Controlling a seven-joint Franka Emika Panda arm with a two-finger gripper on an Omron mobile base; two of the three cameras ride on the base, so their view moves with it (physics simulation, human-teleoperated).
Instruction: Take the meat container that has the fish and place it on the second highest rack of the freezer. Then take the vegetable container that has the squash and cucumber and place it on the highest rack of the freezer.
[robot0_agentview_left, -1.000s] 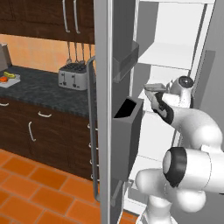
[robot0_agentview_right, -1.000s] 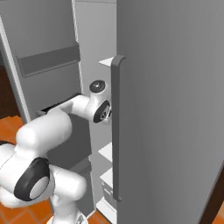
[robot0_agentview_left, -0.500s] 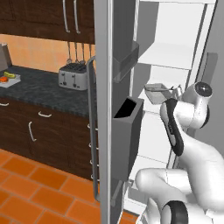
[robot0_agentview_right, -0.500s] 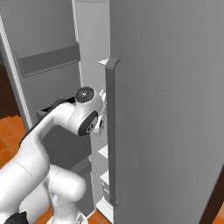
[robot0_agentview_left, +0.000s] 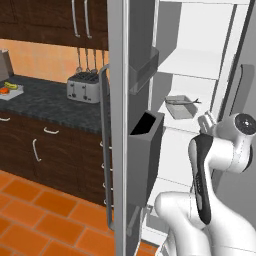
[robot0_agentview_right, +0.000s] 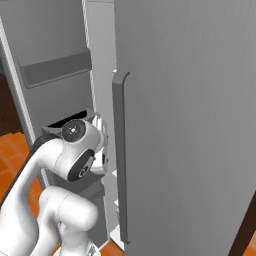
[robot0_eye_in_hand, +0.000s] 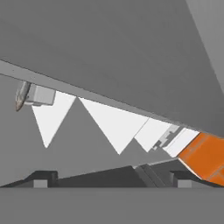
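The meat container (robot0_agentview_left: 180, 106), a shallow grey tray with a thin fish in it, rests on a white freezer rack (robot0_agentview_left: 186, 128) with another rack (robot0_agentview_left: 186, 71) above it. In the hand view the same container (robot0_eye_in_hand: 40, 95) looks small at the left, with the fish (robot0_eye_in_hand: 20, 96) at its end. My gripper (robot0_eye_in_hand: 111, 179) is open, its dark fingertips (robot0_eye_in_hand: 41, 179) wide apart with nothing between them. It hangs back from the container, to its lower right (robot0_agentview_left: 205, 120). A tray with orange and green items (robot0_agentview_left: 10, 89) sits on the counter at far left.
The open freezer door (robot0_agentview_left: 120, 125) with a dark bin (robot0_agentview_left: 145, 145) stands left of the arm. The grey right door (robot0_agentview_right: 185, 125) with its long handle (robot0_agentview_right: 119, 150) is close beside the arm. A toaster (robot0_agentview_left: 83, 87) stands on the dark counter (robot0_agentview_left: 45, 102).
The gripper carried the meat container onto the rack, let go of it and pulled back. The arm has folded away from the shelf.
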